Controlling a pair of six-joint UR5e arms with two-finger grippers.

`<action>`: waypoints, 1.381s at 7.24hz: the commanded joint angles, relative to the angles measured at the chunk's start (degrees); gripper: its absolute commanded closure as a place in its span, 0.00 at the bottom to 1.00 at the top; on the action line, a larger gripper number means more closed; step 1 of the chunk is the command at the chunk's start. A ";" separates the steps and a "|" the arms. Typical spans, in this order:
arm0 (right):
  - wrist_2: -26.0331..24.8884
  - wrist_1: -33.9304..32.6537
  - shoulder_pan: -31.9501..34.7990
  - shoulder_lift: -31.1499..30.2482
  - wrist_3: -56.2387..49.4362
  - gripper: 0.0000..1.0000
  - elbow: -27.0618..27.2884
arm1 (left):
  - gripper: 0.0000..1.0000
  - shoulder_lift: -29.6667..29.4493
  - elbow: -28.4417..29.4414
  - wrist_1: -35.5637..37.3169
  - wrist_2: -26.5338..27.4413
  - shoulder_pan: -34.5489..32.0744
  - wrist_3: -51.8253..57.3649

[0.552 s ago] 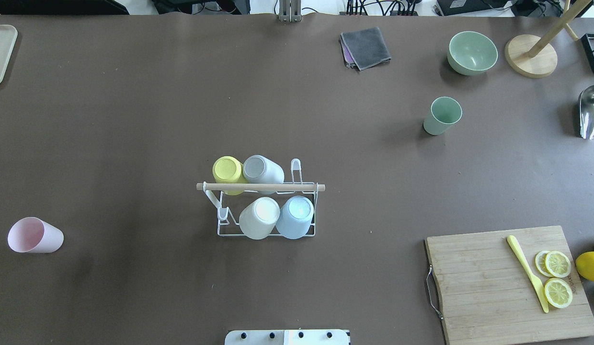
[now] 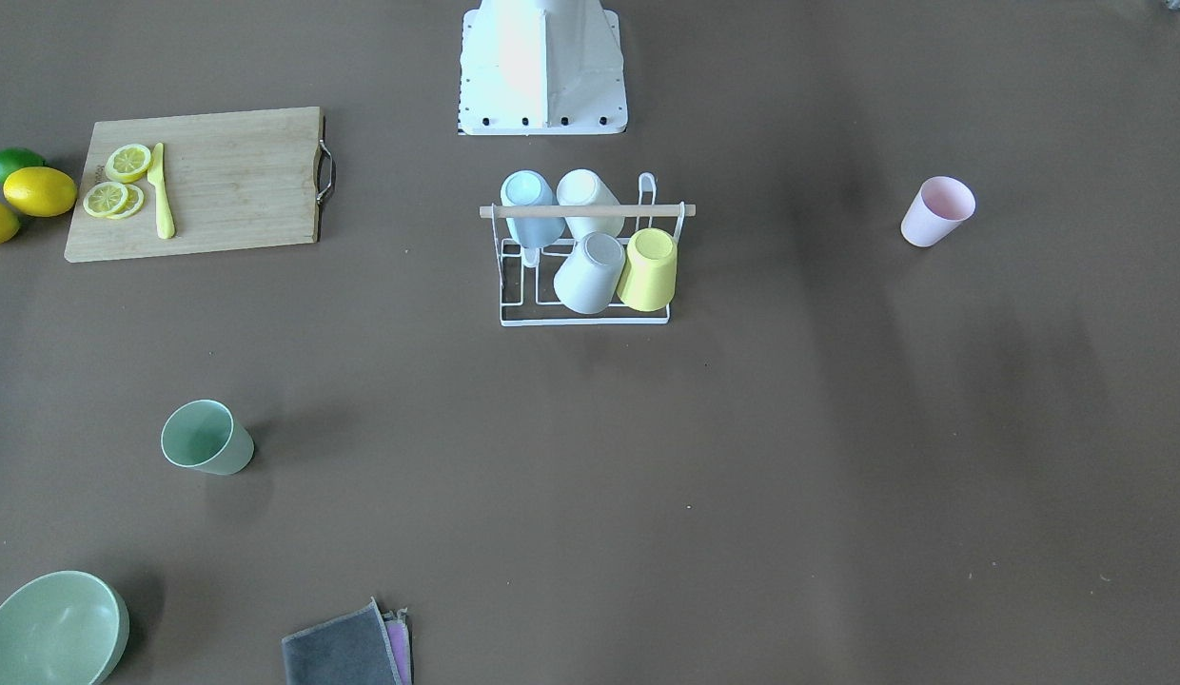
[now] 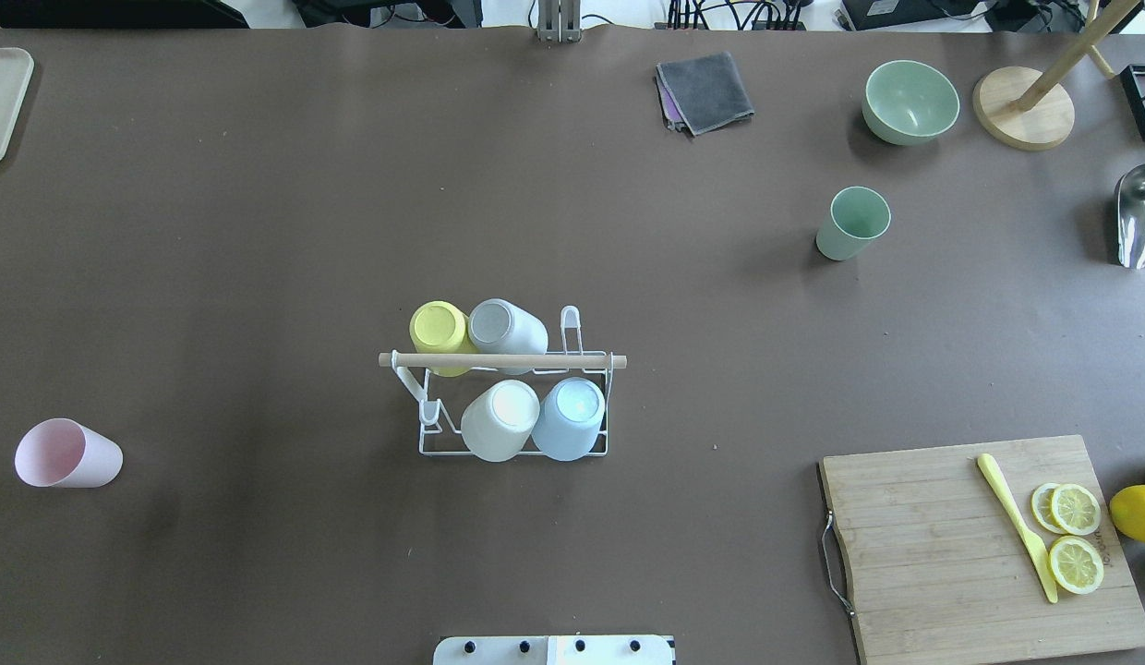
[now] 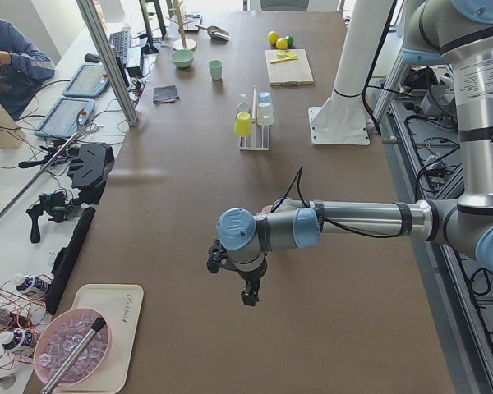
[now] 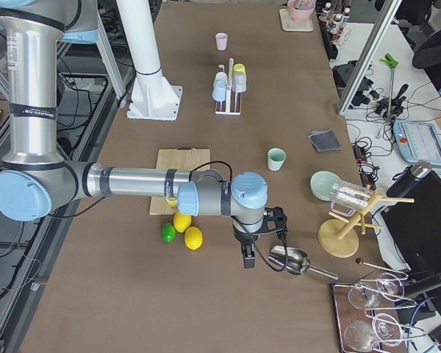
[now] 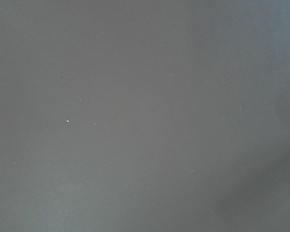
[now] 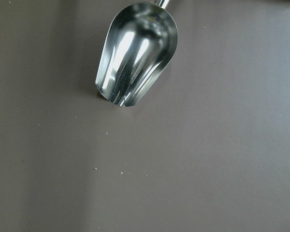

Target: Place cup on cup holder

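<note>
A: Where did the cup holder [image 3: 502, 360] stand?

B: In the middle of the brown tabletop [image 3: 259, 231], just ahead of the robot's base. It was a small white wire rack on a rectangular base frame, with upright prongs and a light wooden rod [image 2: 587, 211] across its top.

A: What was on it?

B: Four cups, each upside down on a prong. On the far side of the rod were a yellow cup [image 3: 437, 330] and a white cup with a grey bottom [image 3: 503, 328]. On the near side were a cream cup [image 3: 499, 420] and a pale blue cup [image 3: 570, 417]. Two prongs stood bare, one at each end.

A: And the loose cups?

B: A pink cup [image 3: 66, 453] stood upright, mouth up, well off to the robot's left. A green cup [image 3: 852, 223] stood upright on the far right, near a green bowl [image 3: 909, 102]. Both were well apart from the rack.

A: The arms?

B: The left tool [image 4: 250, 297] hung pointing down over bare tabletop at the robot's left end. The right tool [image 5: 248, 259] hung at the right end, just beside a metal scoop [image 7: 135, 53]. Each showed only in a side view, so I could not tell whether its fingers were apart or together.
</note>
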 commanded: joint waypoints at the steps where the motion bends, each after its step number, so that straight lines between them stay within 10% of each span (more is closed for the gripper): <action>1: -0.01 0.00 -0.03 0.07 0.00 0.00 -0.09 | 0.02 0.01 0.05 0.02 0.09 0.00 0.00; 10: -0.01 0.00 -0.03 0.16 0.00 0.00 -0.26 | 0.02 -0.34 0.66 -0.42 0.17 0.08 0.35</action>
